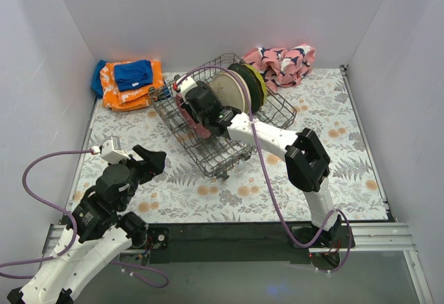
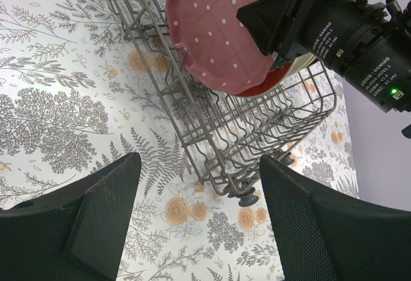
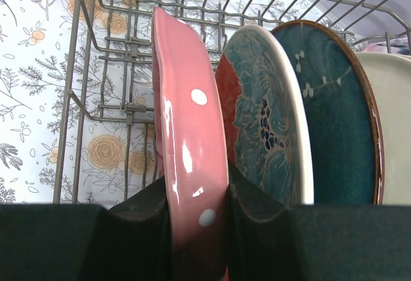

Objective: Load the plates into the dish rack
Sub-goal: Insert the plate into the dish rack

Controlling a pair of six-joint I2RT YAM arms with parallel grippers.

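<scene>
The grey wire dish rack point(image 1: 223, 155) stands in the middle of the table and holds several upright plates. My right gripper point(image 1: 196, 112) is shut on the rim of a dotted pink plate point(image 3: 189, 153), held on edge inside the rack point(image 3: 77, 95) beside a teal patterned plate point(image 3: 266, 127), a dark teal plate point(image 3: 337, 120) and a cream plate point(image 3: 392, 127). The pink plate also shows in the left wrist view point(image 2: 212, 31) over the rack point(image 2: 257, 146). My left gripper point(image 1: 144, 162) is open and empty over the tablecloth, near the rack's front corner.
Orange and blue cloths point(image 1: 128, 82) lie at the back left. A pink-and-navy cloth point(image 1: 284, 61) lies at the back right. Dark green and lime plates point(image 1: 253, 85) stand at the rack's far end. White walls enclose the table.
</scene>
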